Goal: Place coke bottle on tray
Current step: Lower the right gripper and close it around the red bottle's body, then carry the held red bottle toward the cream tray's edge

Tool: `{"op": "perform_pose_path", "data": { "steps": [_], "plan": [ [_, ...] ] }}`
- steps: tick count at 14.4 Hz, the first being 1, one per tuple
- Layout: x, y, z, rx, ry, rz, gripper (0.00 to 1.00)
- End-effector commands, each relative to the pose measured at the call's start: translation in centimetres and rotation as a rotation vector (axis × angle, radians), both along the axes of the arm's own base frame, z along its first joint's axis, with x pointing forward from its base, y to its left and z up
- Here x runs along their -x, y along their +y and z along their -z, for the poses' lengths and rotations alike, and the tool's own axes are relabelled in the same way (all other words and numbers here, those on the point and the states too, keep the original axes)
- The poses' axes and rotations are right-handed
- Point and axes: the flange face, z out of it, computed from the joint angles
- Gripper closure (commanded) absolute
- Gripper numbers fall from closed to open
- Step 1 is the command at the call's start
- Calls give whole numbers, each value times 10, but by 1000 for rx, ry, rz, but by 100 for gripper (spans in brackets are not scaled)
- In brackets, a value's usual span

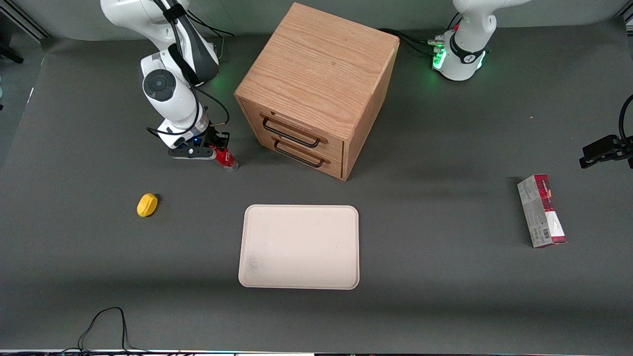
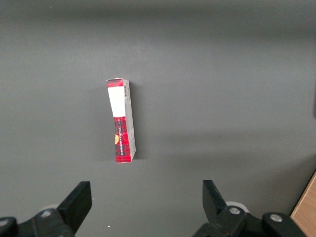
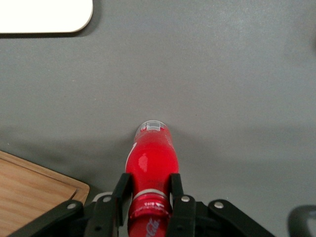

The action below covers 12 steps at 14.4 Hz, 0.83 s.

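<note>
The coke bottle (image 1: 226, 158) is red with a clear base and stands slightly tilted on or just above the table, beside the wooden cabinet. My right gripper (image 1: 220, 147) is directly above it. In the right wrist view the gripper (image 3: 149, 180) is shut on the coke bottle (image 3: 151, 160), with one finger pressed against each side of its upper body and the white script label between them. The cream tray (image 1: 299, 247) lies flat and bare, nearer the front camera than the bottle. One corner of the tray (image 3: 44, 15) shows in the right wrist view.
A two-drawer wooden cabinet (image 1: 316, 89) stands beside the gripper, its edge (image 3: 29, 192) close to the fingers. A yellow lemon-like object (image 1: 147, 204) lies nearer the front camera. A red-and-grey carton (image 1: 541, 211) lies toward the parked arm's end of the table.
</note>
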Motion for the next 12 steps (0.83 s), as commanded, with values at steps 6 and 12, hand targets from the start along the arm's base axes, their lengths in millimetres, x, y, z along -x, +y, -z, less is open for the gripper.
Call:
{"op": "perform_pose_path", "data": {
  "steps": [6, 12],
  "plan": [
    [-51, -5, -78, -50, -84, 73, 100],
    [-144, -14, -219, -25, -63, 101, 100]
  ]
}}
